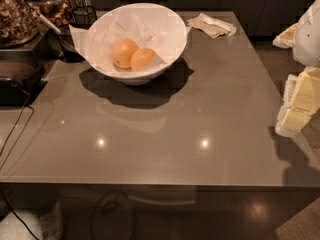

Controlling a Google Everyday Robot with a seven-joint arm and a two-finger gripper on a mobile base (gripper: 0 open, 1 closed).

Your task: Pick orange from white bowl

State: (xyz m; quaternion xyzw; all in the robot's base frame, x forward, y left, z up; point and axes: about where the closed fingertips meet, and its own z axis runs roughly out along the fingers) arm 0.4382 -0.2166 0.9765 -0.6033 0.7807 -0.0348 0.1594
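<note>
The white bowl [172, 44] stands at the back left of the grey table, lined with crumpled white paper. Two fruits lie side by side in it. The orange [143, 58] is the oval, deeper-coloured one on the right. It touches a rounder, paler fruit [123, 52] on its left. My gripper [296, 109], white with pale yellow parts, hangs at the right edge of the view. It is over the table's right edge, far to the right of the bowl and level with the table's middle. It holds nothing that I can see.
A glass jar of nuts [15, 14] and a dark appliance [17, 81] stand at the left, with a black cable [15, 129] trailing down. A black wire holder [82, 16] is behind the bowl. Folded napkins [212, 25] lie at the back. The table's front edge [150, 184] is near.
</note>
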